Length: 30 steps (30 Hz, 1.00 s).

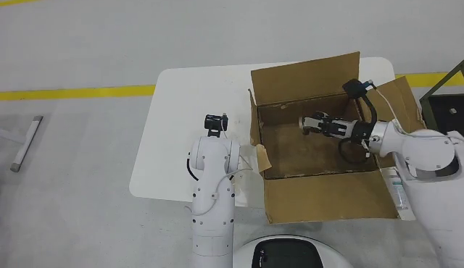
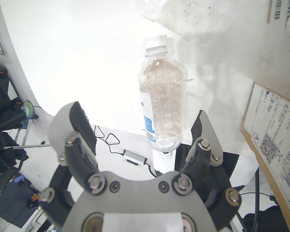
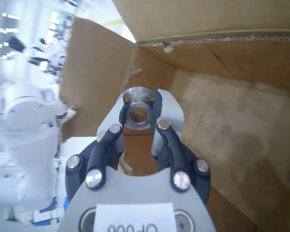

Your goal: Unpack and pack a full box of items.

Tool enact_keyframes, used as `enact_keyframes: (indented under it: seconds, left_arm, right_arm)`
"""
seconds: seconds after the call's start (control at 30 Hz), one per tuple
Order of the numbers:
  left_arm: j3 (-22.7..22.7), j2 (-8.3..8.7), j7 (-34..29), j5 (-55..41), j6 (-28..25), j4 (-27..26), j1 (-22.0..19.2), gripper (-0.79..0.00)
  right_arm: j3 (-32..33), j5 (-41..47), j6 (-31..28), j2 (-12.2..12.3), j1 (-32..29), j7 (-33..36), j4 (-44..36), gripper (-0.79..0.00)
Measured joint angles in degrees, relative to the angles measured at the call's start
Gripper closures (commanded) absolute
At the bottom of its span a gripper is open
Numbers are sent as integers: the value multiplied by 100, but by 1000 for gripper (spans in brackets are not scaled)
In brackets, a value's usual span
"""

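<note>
An open cardboard box (image 1: 322, 195) stands on the white table (image 1: 181, 123). My right gripper (image 1: 313, 125) is inside the box, above its bare floor. In the right wrist view that gripper (image 3: 141, 97) is shut on a round metal flange (image 3: 137, 115) with a centre hole. My left arm (image 1: 214, 156) hangs over the table left of the box. My left gripper (image 2: 139, 111) is open, and a clear plastic bottle (image 2: 162, 102) lies between its spread fingers, cap pointing away, touching neither pad. The box wall (image 2: 275, 134) is beside it.
A second clear plastic item (image 2: 164, 3) lies farther out on the table. Another bottle (image 1: 397, 188) lies on the table's right side by the box flap. The table's front edge (image 2: 116, 129) runs close under the bottle's base. Box flaps stand open all round.
</note>
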Motion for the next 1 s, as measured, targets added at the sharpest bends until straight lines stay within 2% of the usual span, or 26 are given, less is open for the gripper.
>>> enact_keyframes:
  seconds: [0.13,0.53,0.67,0.83,1.0]
  left_arm:
    - [0,0,0,0,0,0,0,-785]
    - [0,0,0,0,0,0,0,-785]
    - [0,0,0,0,0,0,0,-785]
    - [0,0,0,0,0,0,0,-785]
    - [0,0,0,0,0,0,0,-785]
  right_arm:
    - [135,910,-303,22,-117,19,174,0]
    - [100,879,-297,54,-140,74,198,0]
    - [112,722,-285,77,-177,-144,10,0]
    - [641,563,-242,177,-162,-315,-297,0]
    - [1602,333,-165,322,-233,-407,-696,0]
